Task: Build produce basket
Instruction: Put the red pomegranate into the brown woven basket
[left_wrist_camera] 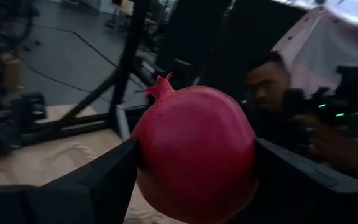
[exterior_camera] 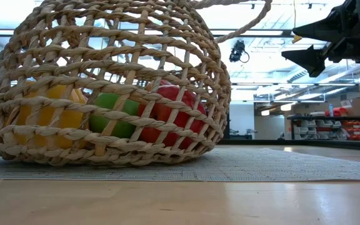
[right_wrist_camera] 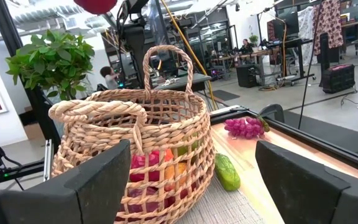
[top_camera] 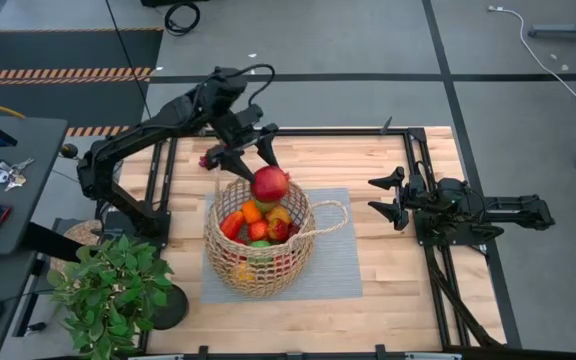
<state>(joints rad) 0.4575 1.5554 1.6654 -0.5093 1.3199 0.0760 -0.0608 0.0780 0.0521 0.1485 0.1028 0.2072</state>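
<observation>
Though hidden from the low view, left hand clamped on pomegranate above basket.

The basket is occupying the centre of the high view, its mouth already crowded with produce, and the left end effector is hanging over its upper rim, clamping a pomegranate. Bare surface is lying open at lower right. A potted plant is blocking the lower left corner. The right end effector is waiting at right, fingers spread.
</observation>
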